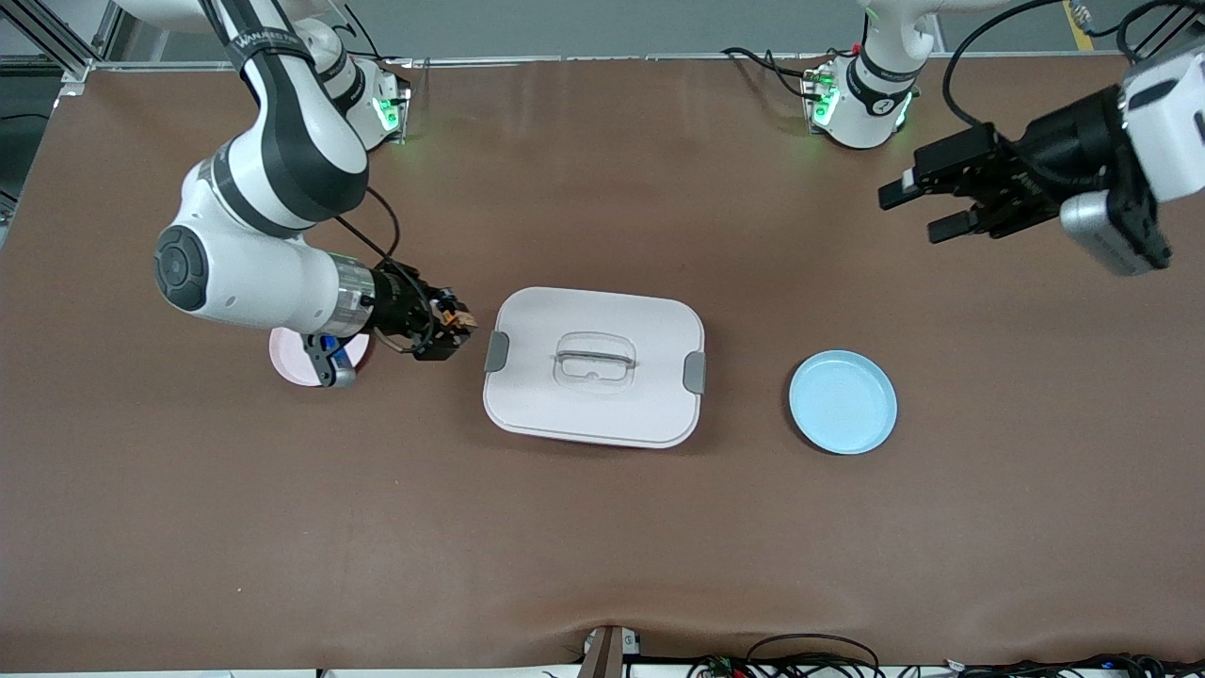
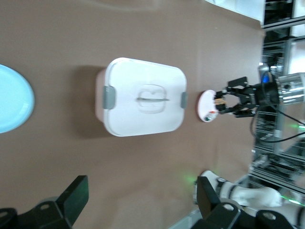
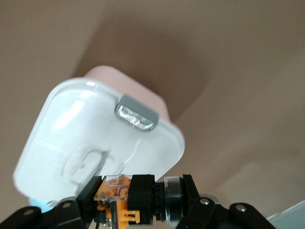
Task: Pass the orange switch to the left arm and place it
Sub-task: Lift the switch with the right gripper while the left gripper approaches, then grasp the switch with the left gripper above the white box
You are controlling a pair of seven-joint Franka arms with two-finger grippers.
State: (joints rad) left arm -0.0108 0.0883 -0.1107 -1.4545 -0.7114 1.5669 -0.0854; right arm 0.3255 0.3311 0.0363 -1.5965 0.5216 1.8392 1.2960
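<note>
– Looks like a robot lab, not a home.

– Why a lab?

– Two big white arms [image 1: 273,169] bolted by a long brown table [image 1: 602,546], with green lights glowing at the bases. Loose black wires [image 1: 810,659] along the table edge nearest the front camera. Metal frame bars [image 2: 281,19] around the sides.

– Anything homey?

– Only a white box [image 1: 595,367], a blue plate [image 1: 843,402] and a pink plate [image 1: 292,363], set out like a test.

Two arms [image 1: 273,169], one box [image 1: 593,367], one orange switch [image 1: 458,322], two plates [image 1: 843,402].
</note>
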